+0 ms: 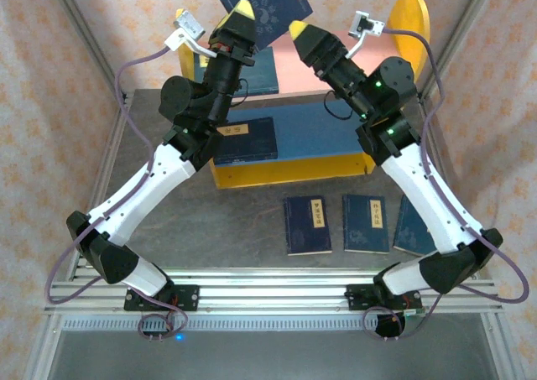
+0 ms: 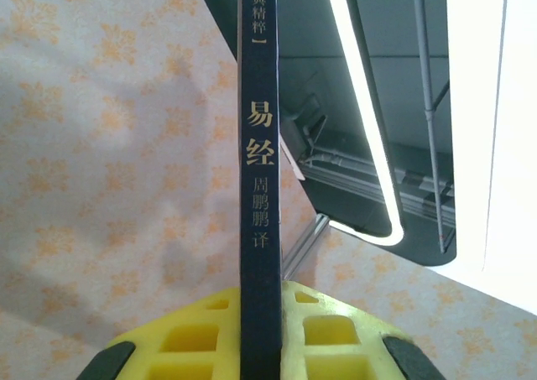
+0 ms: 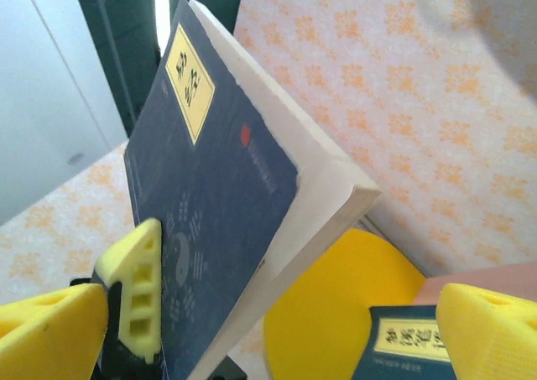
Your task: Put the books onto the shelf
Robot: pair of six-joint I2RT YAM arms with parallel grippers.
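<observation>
A navy book [image 1: 262, 2] is held aloft at the top centre of the overhead frame. We see it pinched at its lower edge by the left gripper [image 1: 242, 15], whose yellow fingers [image 2: 323, 334] press against either side of the spine. The right gripper [image 1: 306, 34] hangs just to the right of it, jaws spread wide. Below the pair stands the shelf [image 1: 289, 172]. A second book [image 1: 262, 68] rests on its pink upper board [image 1: 306, 70], and a third book [image 1: 246, 141] on its blue lower board [image 1: 323, 132]. Three more books [image 1: 307, 225] lie flat in a row on the grey table [image 1: 235, 221] in front of the shelf, at lower centre and right. We note the rightmost is partly hidden behind the right arm [image 1: 428, 195].
</observation>
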